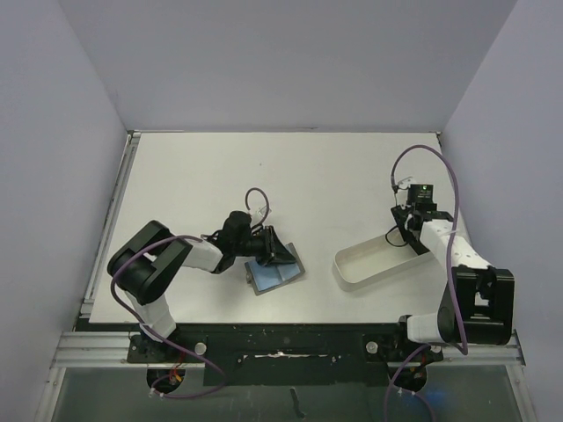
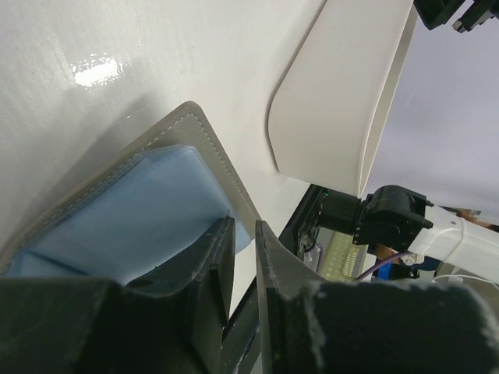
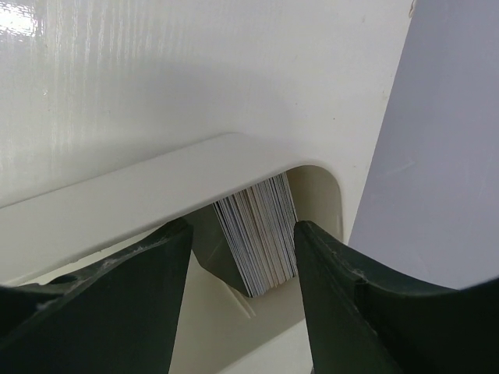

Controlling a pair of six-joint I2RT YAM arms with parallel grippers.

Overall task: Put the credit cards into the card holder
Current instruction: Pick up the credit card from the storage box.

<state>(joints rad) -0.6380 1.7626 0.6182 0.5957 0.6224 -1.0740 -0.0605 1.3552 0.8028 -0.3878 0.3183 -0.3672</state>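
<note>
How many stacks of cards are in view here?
1. The stack of cards stands on edge at one end of the white tray, between the right fingers. More could lie under the left fingers on the wallet.

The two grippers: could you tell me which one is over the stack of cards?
The right gripper: its open fingers straddle the credit cards standing in the white tray, while the left gripper is at the open card holder.

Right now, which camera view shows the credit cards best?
Right wrist: the credit cards stand on edge as a stack inside the white tray, between the fingers of the right gripper. From above, that gripper hides them; only the tray shows. The left wrist sees just the tray's outer wall.
</note>
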